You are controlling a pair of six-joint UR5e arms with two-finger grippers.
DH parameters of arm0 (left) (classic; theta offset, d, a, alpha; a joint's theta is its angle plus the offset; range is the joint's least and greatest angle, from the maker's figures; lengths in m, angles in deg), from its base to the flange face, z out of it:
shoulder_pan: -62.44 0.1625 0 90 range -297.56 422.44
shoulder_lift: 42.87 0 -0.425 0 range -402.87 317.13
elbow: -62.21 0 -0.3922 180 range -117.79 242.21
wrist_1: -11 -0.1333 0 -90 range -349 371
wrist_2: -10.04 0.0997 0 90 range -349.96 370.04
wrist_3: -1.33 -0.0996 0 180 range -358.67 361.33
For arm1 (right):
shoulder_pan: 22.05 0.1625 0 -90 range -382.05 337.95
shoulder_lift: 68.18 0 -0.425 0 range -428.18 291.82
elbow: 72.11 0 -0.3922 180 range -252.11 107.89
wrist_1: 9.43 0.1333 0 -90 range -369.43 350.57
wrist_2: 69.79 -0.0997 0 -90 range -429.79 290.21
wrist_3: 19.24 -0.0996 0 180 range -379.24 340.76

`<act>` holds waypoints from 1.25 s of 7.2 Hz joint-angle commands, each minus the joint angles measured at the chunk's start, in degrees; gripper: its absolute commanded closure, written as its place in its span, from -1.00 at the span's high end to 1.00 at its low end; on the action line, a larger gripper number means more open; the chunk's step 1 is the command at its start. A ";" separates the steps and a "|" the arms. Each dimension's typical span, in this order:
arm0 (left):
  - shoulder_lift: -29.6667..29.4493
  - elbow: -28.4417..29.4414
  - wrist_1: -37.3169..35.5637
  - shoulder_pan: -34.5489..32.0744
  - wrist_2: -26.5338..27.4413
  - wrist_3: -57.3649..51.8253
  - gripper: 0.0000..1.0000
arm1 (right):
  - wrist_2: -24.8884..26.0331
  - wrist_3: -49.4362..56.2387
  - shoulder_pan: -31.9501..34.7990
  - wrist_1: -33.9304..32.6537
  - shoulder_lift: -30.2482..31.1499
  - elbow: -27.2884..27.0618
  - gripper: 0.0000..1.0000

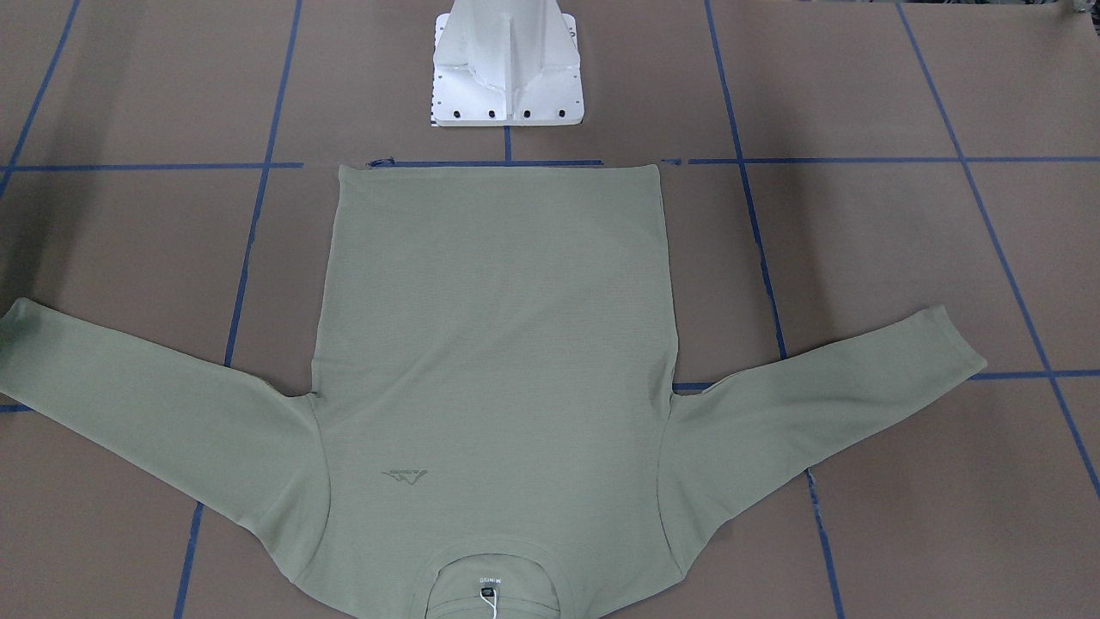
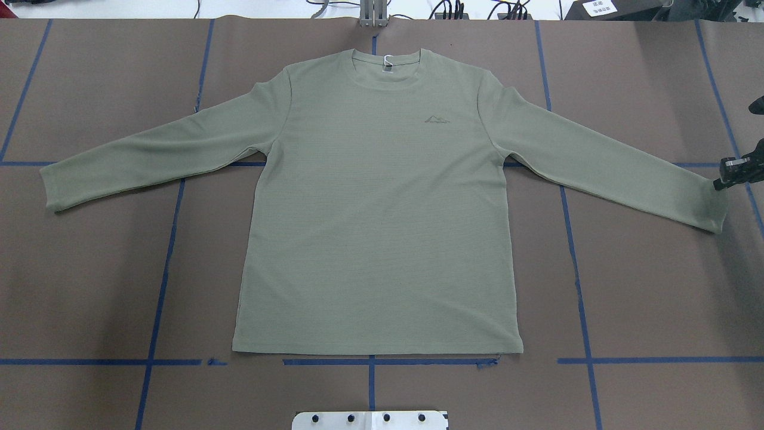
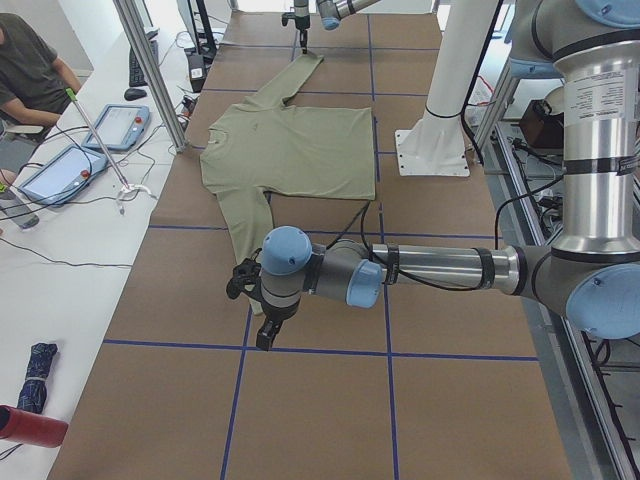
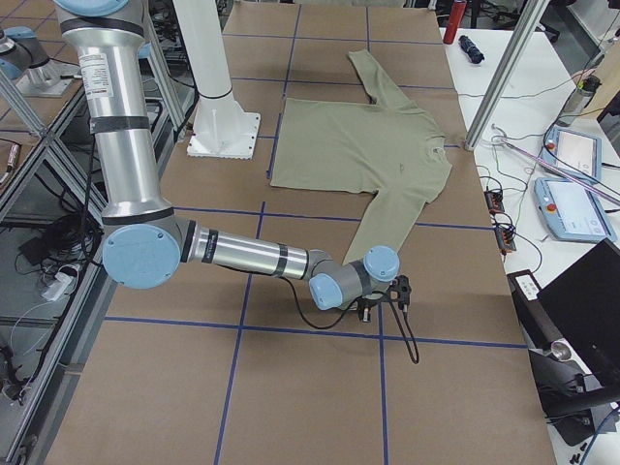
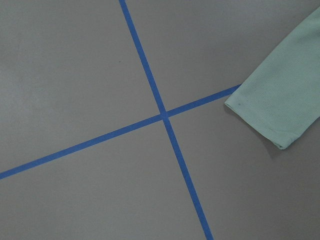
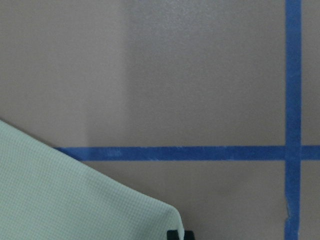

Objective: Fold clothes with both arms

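Flat table open all round shirt; pedestal stands near hem.

Shirt lies flat on table, before pedestal.

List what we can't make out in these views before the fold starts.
- Black two-finger left gripper: only in exterior left view, small; open or shut unreadable.
- Black two-finger right gripper: cut by overhead view's right edge; jaw state unclear.
- Sage-green long-sleeved knit shirt: front-facing view's bottom edge crops its collar, left edge one cuff.
- Tonal chest logo: lettering too small.
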 commanded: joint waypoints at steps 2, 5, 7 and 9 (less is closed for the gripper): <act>-0.07 -0.31 0.09 0.00 -0.01 -0.05 1.00 | -2.41 -9.30 -0.18 -0.45 1.90 -14.49 -1.00; -0.07 -0.13 0.09 0.00 -0.01 -0.14 1.00 | -1.28 -38.10 -9.57 -0.54 -4.82 -27.08 -1.00; -0.07 -0.22 0.17 0.00 -0.10 -0.14 1.00 | 8.06 -57.69 -18.93 -1.15 -17.98 -26.76 -1.00; -0.07 -0.04 0.17 0.09 -0.10 -0.14 1.00 | 28.26 -65.25 -29.94 -17.15 -37.56 -24.13 -1.00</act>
